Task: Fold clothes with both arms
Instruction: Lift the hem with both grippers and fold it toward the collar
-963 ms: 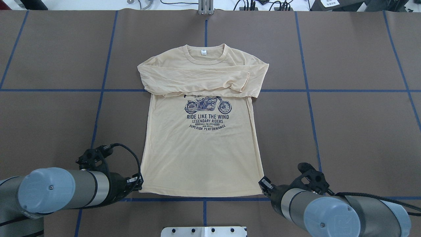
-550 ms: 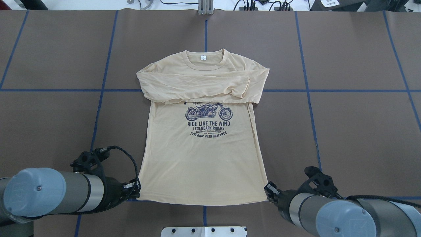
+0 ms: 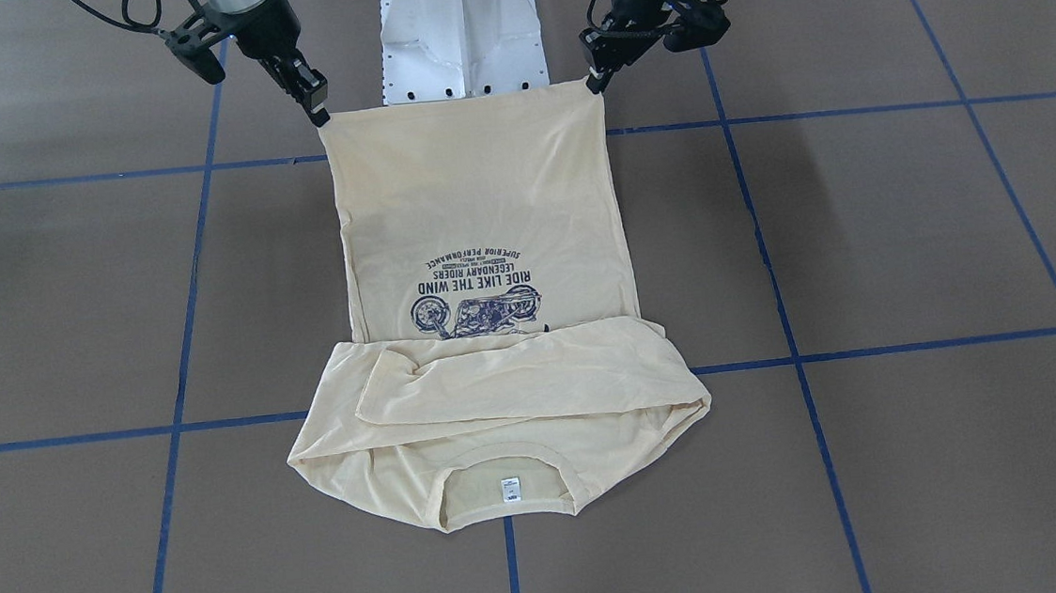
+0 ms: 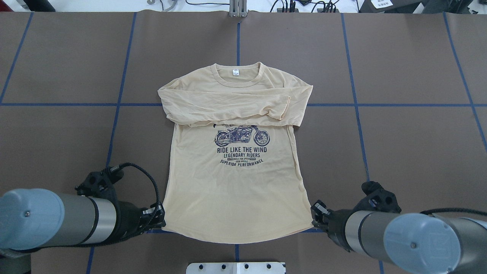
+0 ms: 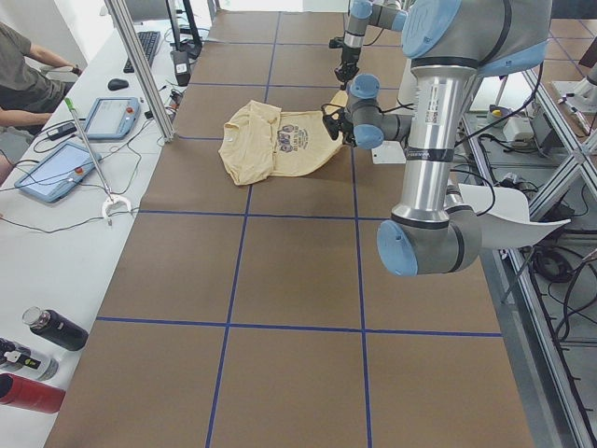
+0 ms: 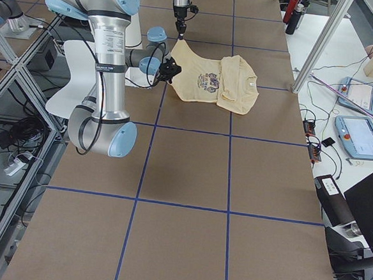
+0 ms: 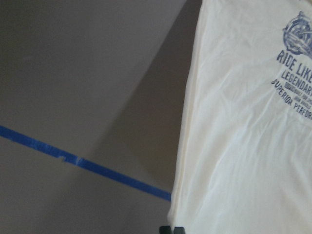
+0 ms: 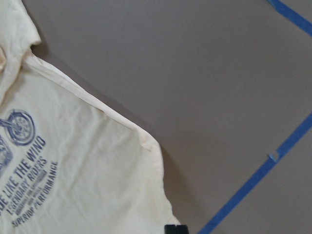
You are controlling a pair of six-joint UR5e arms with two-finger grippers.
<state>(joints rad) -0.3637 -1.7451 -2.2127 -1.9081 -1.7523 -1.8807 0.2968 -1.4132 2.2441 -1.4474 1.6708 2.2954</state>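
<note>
Fingers first: our left gripper (image 4: 156,216) was pinched closed on the near-left corner of the T-shirt (image 4: 236,190), and our right gripper (image 4: 316,214) had the near-right corner clamped the same way. Nothing else was in either one. Both wrist cams showed just a black fingertip at the bottom edge with the cream fabric running right into it.

The hem (image 4: 236,239) hung between the two grippers in a shallow sag. From the side views we could see that end held up off the table (image 4: 418,152), with the body sloping down to where the chest lay flat, print side up, out toward the table's middle.

As for progress: both sleeves (image 4: 228,106) were already folded in across the chest, overlapping just above the motorcycle print (image 4: 242,136), with the neck label (image 4: 236,72) facing up at the far end. So the sleeve part looked done to us. What was left, as far as we could judge, was carrying the hem over toward the collar for the bottom-to-top fold, then maybe a tidy-up. We'd call it roughly halfway.
</note>
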